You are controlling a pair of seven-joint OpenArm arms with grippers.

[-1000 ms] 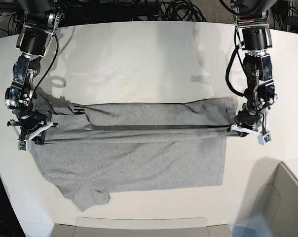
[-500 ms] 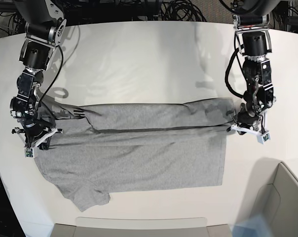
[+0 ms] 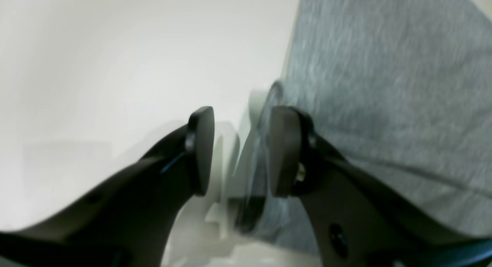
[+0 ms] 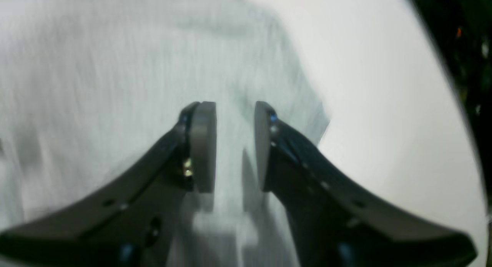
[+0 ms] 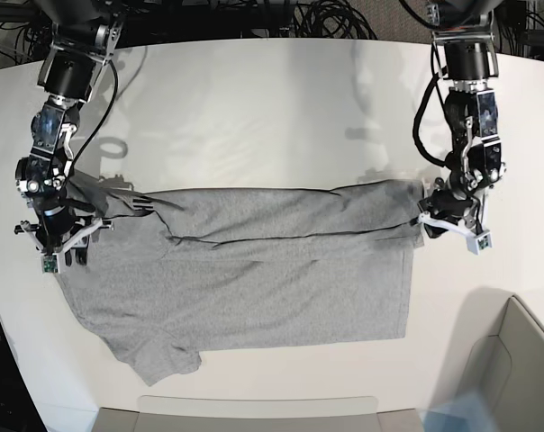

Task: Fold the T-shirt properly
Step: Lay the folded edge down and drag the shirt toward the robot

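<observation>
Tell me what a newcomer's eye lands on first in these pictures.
The grey T-shirt dominates: it is spread across the middle of the white table, its far part folded over in a long band, one sleeve bunched at the near left corner. A black arm stands at each end of that band, the left gripper at the cloth's right edge and the right gripper at its left. Both wrist views show jaws parted over the cloth.

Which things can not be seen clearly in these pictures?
- T-shirt: the print, base view; only a small patch of black stripes shows.
- T-shirt's under layers, base view: hidden by the folded top layer.
- Left gripper: cloth edge between the pads, left wrist view, blurred.
- Right gripper: cloth texture, right wrist view, blurred.
</observation>
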